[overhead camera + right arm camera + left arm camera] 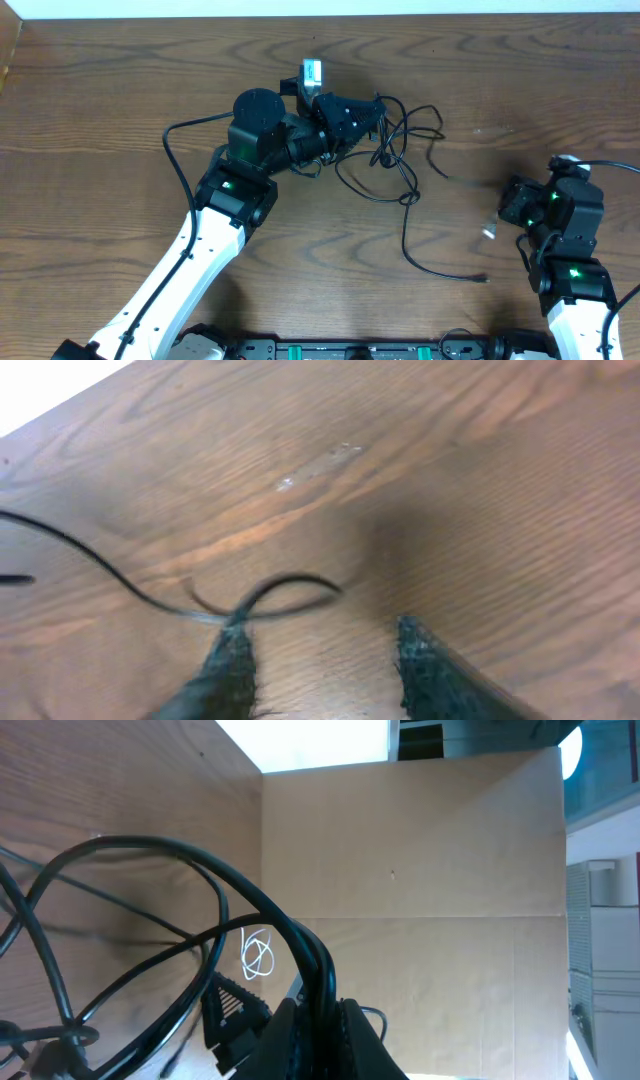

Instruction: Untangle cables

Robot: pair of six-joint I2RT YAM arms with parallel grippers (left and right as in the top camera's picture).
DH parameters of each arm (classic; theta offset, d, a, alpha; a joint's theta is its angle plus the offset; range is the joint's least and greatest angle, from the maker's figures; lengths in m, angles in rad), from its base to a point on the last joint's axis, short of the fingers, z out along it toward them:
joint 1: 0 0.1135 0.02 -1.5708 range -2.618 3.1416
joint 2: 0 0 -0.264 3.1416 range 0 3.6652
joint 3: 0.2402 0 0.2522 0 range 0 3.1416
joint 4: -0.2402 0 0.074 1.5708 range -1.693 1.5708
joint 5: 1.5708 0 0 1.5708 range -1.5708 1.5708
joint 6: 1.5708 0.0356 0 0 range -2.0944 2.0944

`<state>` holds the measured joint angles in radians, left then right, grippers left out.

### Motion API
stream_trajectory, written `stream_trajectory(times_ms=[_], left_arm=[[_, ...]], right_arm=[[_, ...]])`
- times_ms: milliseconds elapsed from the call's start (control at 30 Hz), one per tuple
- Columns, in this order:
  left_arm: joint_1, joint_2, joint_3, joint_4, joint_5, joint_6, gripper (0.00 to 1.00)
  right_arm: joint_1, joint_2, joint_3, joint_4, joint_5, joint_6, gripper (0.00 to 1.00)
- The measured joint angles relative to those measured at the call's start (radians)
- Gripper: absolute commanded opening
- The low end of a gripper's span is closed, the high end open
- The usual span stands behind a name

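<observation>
A tangle of thin black cables (400, 150) lies at the table's middle. One strand trails toward the front and ends in a small plug (485, 278). My left gripper (372, 118) is shut on black strands at the tangle's left edge. In the left wrist view the jaws (325, 1015) pinch a black cable (200, 870) that arcs away in loops. A small white cord loop (258, 955) shows beyond them. My right gripper (503, 212) is open at the right, next to a white plug (490, 232). In the right wrist view its open fingers (322, 632) hover over a thin dark cable loop (290, 582), which touches the left fingertip.
The brown wooden table (120, 90) runs to a white edge at the back. A small white block (311, 72) sits behind the left gripper. A pale scuff (320, 465) marks the wood ahead of the right gripper.
</observation>
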<state>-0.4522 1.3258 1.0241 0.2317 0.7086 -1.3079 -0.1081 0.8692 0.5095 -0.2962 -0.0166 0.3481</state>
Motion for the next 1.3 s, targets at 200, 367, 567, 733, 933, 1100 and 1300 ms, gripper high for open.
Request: stream_trajectory(times_ms=[200, 367, 567, 733, 933, 1100, 1300], left_arm=[[0.0, 0.0, 0.0, -0.016, 0.0, 0.003, 0.09], [0.0, 0.0, 0.0, -0.053, 0.0, 0.005, 0.08], [0.0, 0.0, 0.0, -0.056, 0.0, 0.025, 0.09], [0.0, 0.0, 0.0, -0.056, 0.0, 0.026, 0.08], [0.0, 0.0, 0.0, -0.056, 0.0, 0.026, 0.08], [0.0, 0.0, 0.0, -0.056, 0.0, 0.026, 0.08], [0.0, 0.0, 0.0, -0.056, 0.0, 0.026, 0.08]], right_arm=[[0.0, -0.001, 0.0, 0.024, -0.046, -0.005, 0.99], [0.0, -0.027, 0.0, 0.084, -0.138, 0.0, 0.99], [0.0, -0.074, 0.0, 0.227, -0.485, 0.0, 0.99], [0.0, -0.074, 0.0, 0.235, -0.791, 0.002, 0.82], [0.02, -0.073, 0.0, 0.227, -0.939, 0.1, 0.66], [0.092, -0.051, 0.0, 0.228, -0.922, 0.172, 0.5], [0.233, 0.052, 0.0, 0.293, -0.759, 0.294, 0.5]])
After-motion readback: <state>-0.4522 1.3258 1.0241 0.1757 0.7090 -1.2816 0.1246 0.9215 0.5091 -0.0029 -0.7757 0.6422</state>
